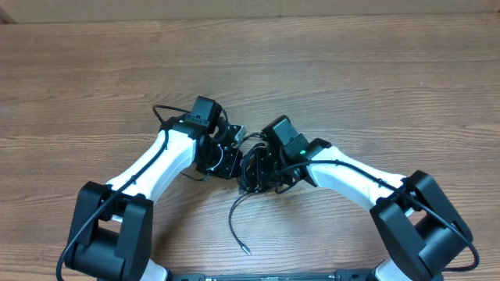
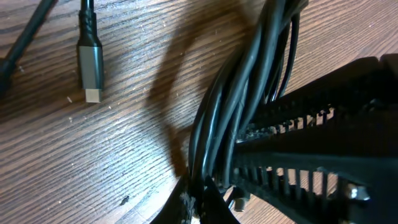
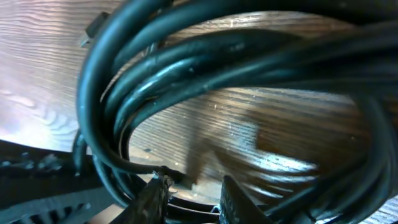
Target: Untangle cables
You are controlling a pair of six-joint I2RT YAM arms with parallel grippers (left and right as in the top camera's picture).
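The cables (image 1: 251, 173) are a bundle of thin black cords on the wooden table between both arms. One loose cord (image 1: 232, 218) trails toward the front and ends in a silvery tip. My left gripper (image 1: 229, 160) is shut on the bundle. In the left wrist view the cords (image 2: 249, 81) run down into its jaws (image 2: 200, 202). A grey plug (image 2: 89, 65) lies loose on the wood to the left. My right gripper (image 1: 262, 168) sits at the bundle's right side. In the right wrist view its fingers (image 3: 196, 200) stand apart under a loop of cords (image 3: 186, 68), and one thin cord crosses the left fingertip (image 3: 155, 193).
The table (image 1: 351, 70) is brown wood grain. The right arm's ribbed black finger (image 2: 323, 149) lies close against the cords in the left wrist view. The arms' own thicker black wires (image 1: 160, 113) loop beside the wrists.
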